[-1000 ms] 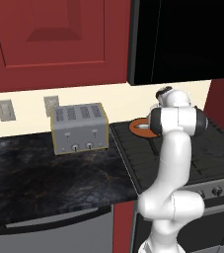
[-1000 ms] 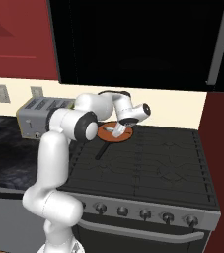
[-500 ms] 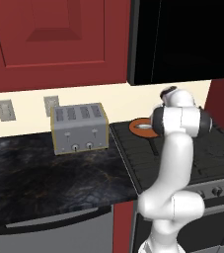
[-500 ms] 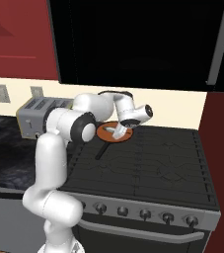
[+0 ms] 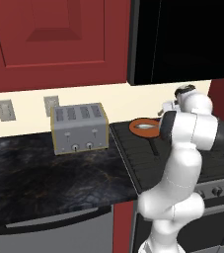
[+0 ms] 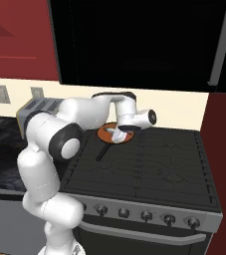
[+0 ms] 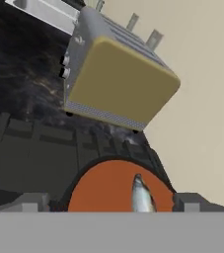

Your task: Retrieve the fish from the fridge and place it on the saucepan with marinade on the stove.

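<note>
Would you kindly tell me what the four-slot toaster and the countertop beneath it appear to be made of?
The boxy four-slot toaster looks like brushed silver metal with a matte tan side panel, seen in the hand view. The dark veined countertop resembles polished black marble or granite, given its pale veins; being rendered, either is only a likeness.

No readable text, labels or brands anywhere; marks on the toaster (image 5: 80, 129) and stove (image 6: 149, 169) knobs too small to read.

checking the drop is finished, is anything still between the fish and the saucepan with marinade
Nothing visible does. The fish already lies in the orange sauce of the saucepan with marinade on the stove. The end effector hangs open just above the pan, gripping nothing.
</note>
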